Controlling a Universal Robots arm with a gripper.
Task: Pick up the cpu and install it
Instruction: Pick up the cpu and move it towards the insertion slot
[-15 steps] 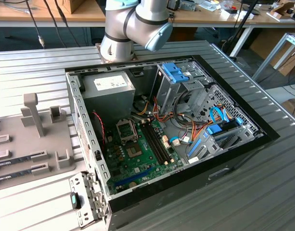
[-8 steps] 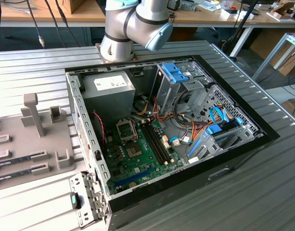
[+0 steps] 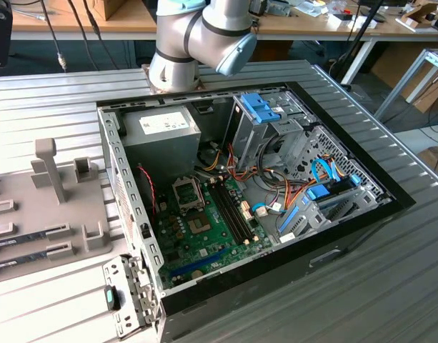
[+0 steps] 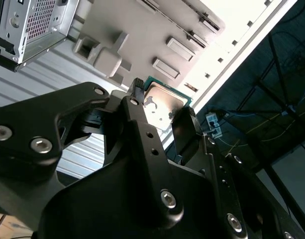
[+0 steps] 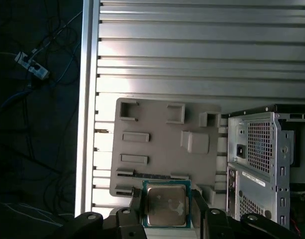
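Gripper | gripping the cpu by two opposite edges, metal top showing | hanging over the grey fixture tray beside the computer case

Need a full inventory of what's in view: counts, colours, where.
cpu: one, silvery top with a green rim, clamped between the gripper fingers
socket: one, empty, on the motherboard
motherboard: one, green, on the case floor
case: one, black, open, lying on the table
power supply: one, grey, in the case corner nearest the arm base
drive cage: one, silver with blue latches, inside the case
tray: one, grey, with moulded slots, on the table beside the case
table: one, ribbed aluminium
arm: one, grey with a blue cap, behind the case
gripper: one, black, shut on the cpu
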